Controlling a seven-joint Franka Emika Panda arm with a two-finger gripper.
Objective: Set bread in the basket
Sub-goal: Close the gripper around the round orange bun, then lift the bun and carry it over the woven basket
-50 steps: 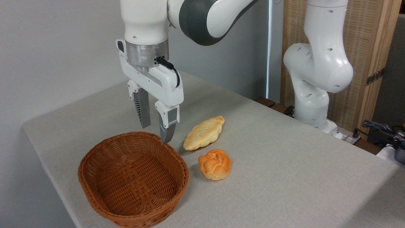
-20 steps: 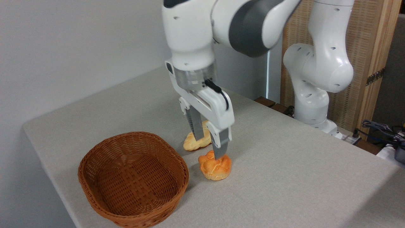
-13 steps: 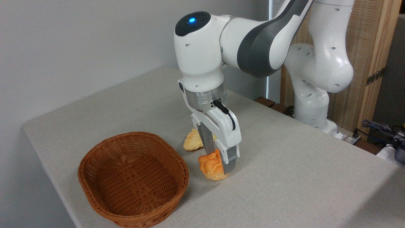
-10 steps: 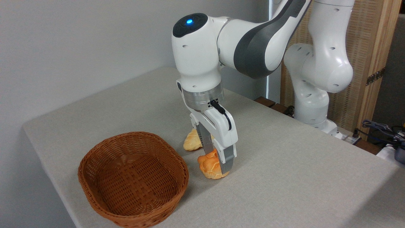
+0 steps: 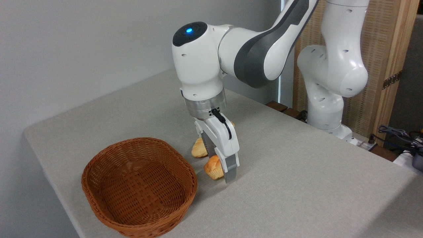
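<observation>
Orange-golden bread sits between the open fingers of the gripper, low over the table, just right of the basket. Glossy, cracked crust is judged slippery; the roll looks light, stiffness cannot be told. Hold is best taken across its middle. A pale loaf is partly hidden behind the gripper.

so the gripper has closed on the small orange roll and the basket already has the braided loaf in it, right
No. The gripper is open around the small orange roll, and the basket holds nothing. The camera view shows the braided loaf on the table, behind the gripper.
</observation>
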